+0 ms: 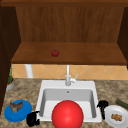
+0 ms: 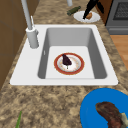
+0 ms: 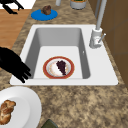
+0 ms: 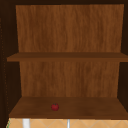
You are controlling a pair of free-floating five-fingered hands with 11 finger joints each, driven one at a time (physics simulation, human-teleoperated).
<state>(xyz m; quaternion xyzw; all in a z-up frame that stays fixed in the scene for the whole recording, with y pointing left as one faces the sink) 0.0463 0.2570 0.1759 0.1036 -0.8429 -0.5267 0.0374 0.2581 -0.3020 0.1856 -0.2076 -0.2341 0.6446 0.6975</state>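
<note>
Right hand (image 1: 102, 106) hangs over the sink's (image 1: 45, 86) right rim, fingers straight and spread, pointing down, holding nothing; just beside it the white plate (image 1: 111, 112) with a browned pastry (image 1: 116, 117), a dark green vegetable (image 1: 121, 103) behind. Left hand (image 1: 33, 119) at the sink's front left corner, finger state unclear, beside the blue plate (image 1: 12, 115) bearing brown meat (image 1: 16, 106). In the basin, a red-rimmed plate (image 3: 58, 67) with a dark wedge. Red apple (image 4: 55, 107) on the lower cabinet shelf (image 4: 87, 107). No writing readable anywhere.

black hand (image 3: 13, 65) at sink's (image 3: 105, 80) near rim; fingers straight
</note>
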